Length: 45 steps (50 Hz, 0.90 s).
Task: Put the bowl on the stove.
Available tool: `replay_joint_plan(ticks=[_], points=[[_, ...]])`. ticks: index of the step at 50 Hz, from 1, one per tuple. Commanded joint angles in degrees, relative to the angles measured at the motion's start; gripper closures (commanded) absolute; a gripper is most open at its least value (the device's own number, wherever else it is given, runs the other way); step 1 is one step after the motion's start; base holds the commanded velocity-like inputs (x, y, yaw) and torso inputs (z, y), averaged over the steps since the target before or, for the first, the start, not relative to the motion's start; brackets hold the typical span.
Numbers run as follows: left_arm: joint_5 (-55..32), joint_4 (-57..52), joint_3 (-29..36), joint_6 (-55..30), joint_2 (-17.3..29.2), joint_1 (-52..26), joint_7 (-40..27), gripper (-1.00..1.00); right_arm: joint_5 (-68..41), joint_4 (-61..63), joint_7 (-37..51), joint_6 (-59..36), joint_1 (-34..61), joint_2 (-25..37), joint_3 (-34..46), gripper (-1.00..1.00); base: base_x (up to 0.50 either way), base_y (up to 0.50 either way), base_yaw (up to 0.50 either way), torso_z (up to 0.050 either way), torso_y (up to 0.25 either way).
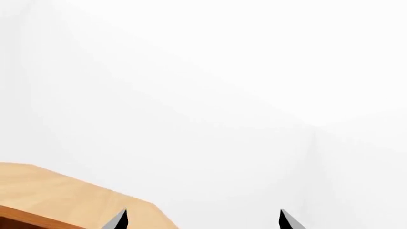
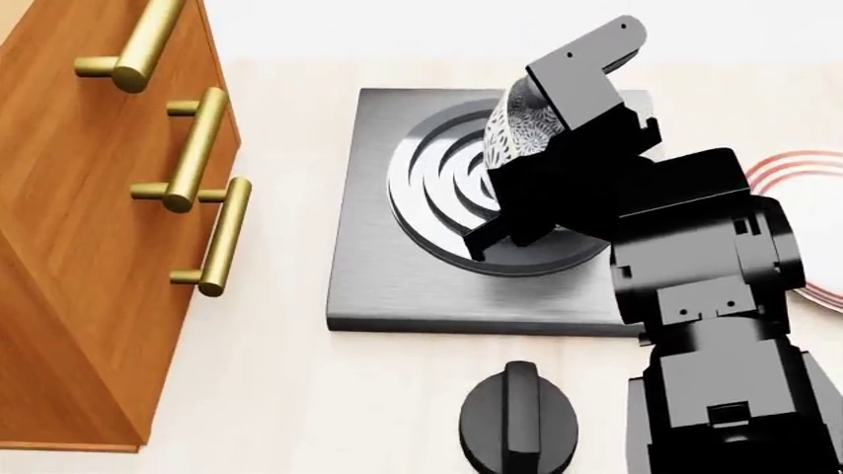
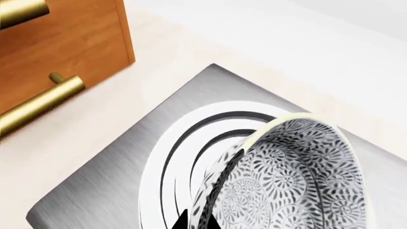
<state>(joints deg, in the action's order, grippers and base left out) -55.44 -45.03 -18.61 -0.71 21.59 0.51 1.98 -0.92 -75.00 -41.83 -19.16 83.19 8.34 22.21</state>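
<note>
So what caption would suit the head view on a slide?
Right gripper holds the tilted bowl over the stove burner, with the knob, plate and cabinet around.

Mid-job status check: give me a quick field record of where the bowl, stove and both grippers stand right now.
bowl: patterned bowl, tilted on edge, over the burner
stove: dark grey slab on the counter, ringed burner under the bowl
right gripper: at the bowl's rim, a fingertip on each side of it; arm covers it in the head view
left gripper: open, facing a blank wall, holding nothing
bowl seated flat: not yet
nearby: black knob in front of the stove, red-rimmed plate to its right, wooden drawers to its left
</note>
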Motion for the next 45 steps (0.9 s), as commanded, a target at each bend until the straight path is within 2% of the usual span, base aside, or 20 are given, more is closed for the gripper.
replay_joint_plan(ticks=[1,29,32,37,45], points=[[-1.2,0.2,-1.5,1.3,-1.3,0.2,2.1,-1.00,1.1,0.0,-0.9,0.3,0.3,-1.0,-1.4,1.00,0.00,0.00,0.00,0.000,0.000],[1.0,0.0,-0.9,2.5,-1.5,0.5,2.9,-1.00,0.9,0.0,-1.2,-0.6,0.0,-1.1,-0.4,1.00,0.00,0.00,0.00,0.000,0.001],[2.7,-0.1,-0.8,3.0,-1.9,0.6,3.2,-1.00,0.9,0.0,-1.2,-0.6,0.0,-1.1,-0.4,1.00,0.00,0.00,0.00,0.000,-0.222],[-1.0,0.3,-0.9,2.4,-1.3,0.4,2.2,-1.00,0.9,0.0,-1.2,-0.6,0.0,-1.1,-0.5,1.00,0.00,0.00,0.00,0.000,-0.062],[-0.8,0.2,-0.9,2.6,-1.2,0.5,2.2,-1.00,0.9,0.0,-1.2,-0.7,0.1,-1.1,-0.4,1.00,0.00,0.00,0.00,0.000,0.000]])
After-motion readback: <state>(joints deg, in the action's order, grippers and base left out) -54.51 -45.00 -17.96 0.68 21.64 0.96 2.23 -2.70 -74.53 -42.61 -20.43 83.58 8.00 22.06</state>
